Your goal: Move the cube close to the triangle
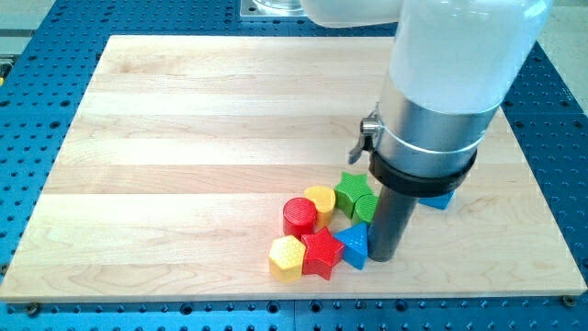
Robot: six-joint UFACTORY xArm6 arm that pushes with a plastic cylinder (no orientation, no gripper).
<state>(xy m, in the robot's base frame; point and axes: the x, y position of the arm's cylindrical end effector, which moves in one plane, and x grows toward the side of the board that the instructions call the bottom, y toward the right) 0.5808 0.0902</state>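
Note:
A blue triangle block (354,245) lies at the right end of a cluster of blocks near the view's bottom middle. A blue cube (440,199) is mostly hidden behind the arm's body; only its lower corner shows, to the right of the rod. My tip (384,258) rests on the board right against the triangle's right side. The cube sits up and to the right of my tip, apart from the triangle.
The cluster also holds a green star (350,191), a second green block (367,208), a yellow block (322,199), a red cylinder (299,217), a red star (322,253) and a yellow hexagon (287,257). The wooden board (184,138) lies on a blue perforated table.

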